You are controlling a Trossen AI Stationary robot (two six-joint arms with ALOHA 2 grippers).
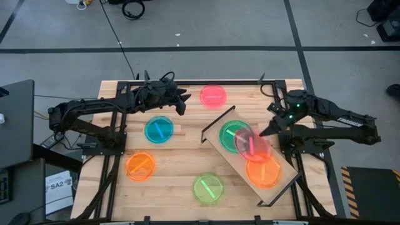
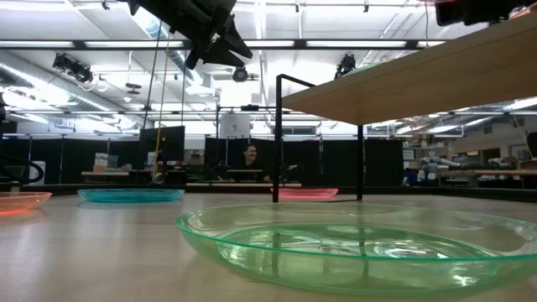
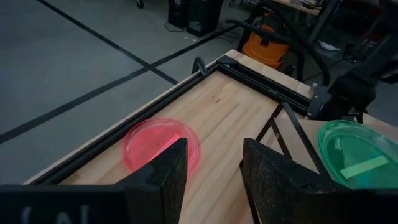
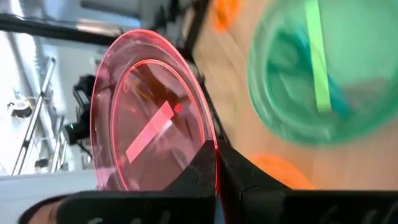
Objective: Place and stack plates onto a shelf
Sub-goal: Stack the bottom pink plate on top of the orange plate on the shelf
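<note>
Pink plastic shows between the right gripper (image 4: 216,163) jaws: they are pressed onto the rim of a pink plate (image 1: 252,143), held over the shelf (image 1: 228,154) above a green plate (image 1: 232,132) and an orange plate (image 1: 265,171) lying there. On the wooden worktop (image 1: 181,169) lie another pink plate (image 1: 213,95), a blue plate (image 1: 159,129), an orange one (image 1: 140,165) and a green one (image 1: 207,188). The left gripper (image 3: 212,174) hangs above the worktop's far edge, jaws spread and empty, near that second pink plate.

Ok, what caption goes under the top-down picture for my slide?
Right gripper holds a pink plate over the shelf; left gripper waits open.
</note>
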